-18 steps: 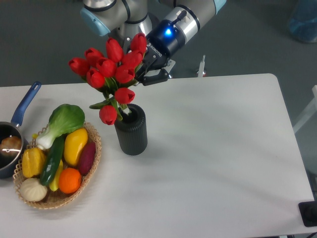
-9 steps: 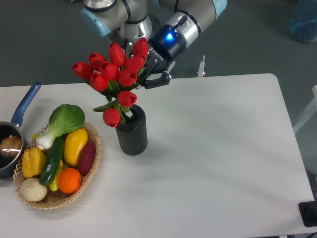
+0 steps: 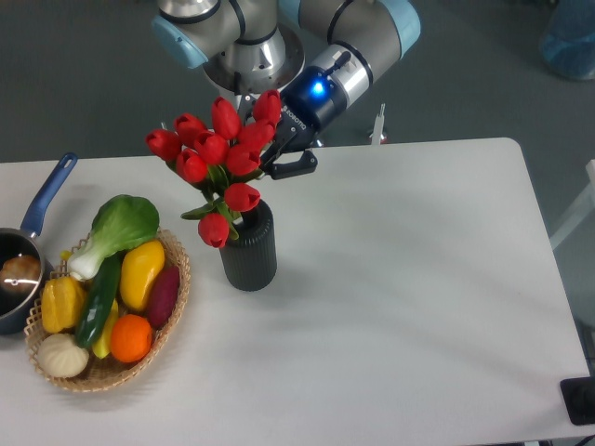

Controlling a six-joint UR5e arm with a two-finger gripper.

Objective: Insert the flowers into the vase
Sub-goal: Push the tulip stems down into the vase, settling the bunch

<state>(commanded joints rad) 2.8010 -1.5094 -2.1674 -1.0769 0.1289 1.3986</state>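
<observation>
Tulips, ten red buds counted, make up the flowers (image 3: 220,158), whose stems are seated in the one vase (image 3: 248,245) on the table (image 3: 418,279). Whether the gripper (image 3: 281,153), partly hidden behind the buds, is clamped on them cannot be told.

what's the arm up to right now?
It is putting a bunch of red tulips into the dark ribbed vase. The stems already go down into the vase mouth, with the bunch leaning left, and the pincer sits right behind the blooms. Whether it grips them cannot be told from this view. A wicker basket of vegetables and a blue-handled saucepan sit to the left, untouched.
</observation>
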